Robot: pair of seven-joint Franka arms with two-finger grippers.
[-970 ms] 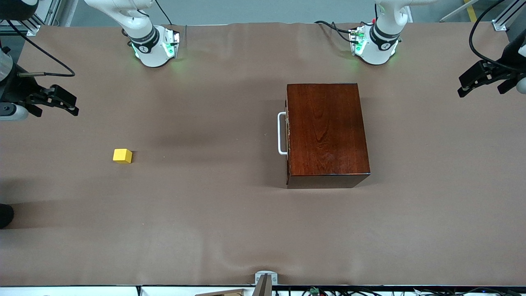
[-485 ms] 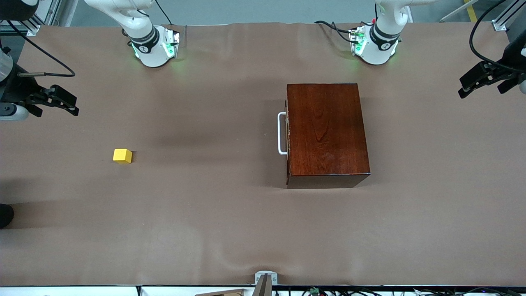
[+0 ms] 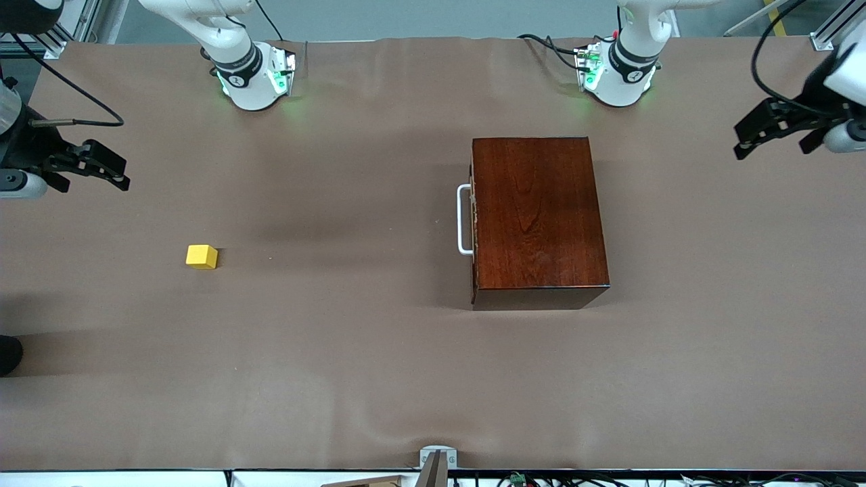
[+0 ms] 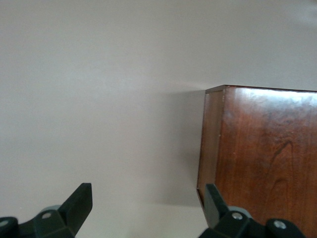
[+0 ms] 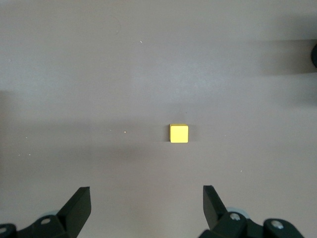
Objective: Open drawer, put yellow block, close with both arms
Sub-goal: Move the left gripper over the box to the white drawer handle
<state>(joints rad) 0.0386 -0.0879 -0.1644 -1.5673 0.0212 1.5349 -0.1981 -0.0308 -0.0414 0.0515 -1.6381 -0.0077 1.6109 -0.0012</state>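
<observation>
The dark mahogany box [image 3: 538, 220] stands toward the left arm's end of the table, its drawer shut. The drawer's white handle [image 3: 463, 220] faces the right arm's end. The yellow block [image 3: 201, 256] lies alone on the brown cover toward the right arm's end. My left gripper [image 3: 739, 141] is open and empty, up in the air at the left arm's end of the table. Its wrist view shows a corner of the box [image 4: 267, 158] beyond the open gripper [image 4: 148, 198]. My right gripper [image 3: 125, 174] is open and empty, up in the air. Its wrist view has the block [image 5: 179, 133] ahead of the open gripper [image 5: 147, 198].
The brown table cover [image 3: 338, 352] lies bare between the block and the box. A small metal bracket [image 3: 437, 458] sits at the table's edge nearest the front camera. A dark object [image 3: 8, 353] pokes in at the right arm's end. Cables [image 3: 548, 46] lie by the left arm's base.
My left gripper has moved a little toward the box. The right arm, the block and the box have not moved.
</observation>
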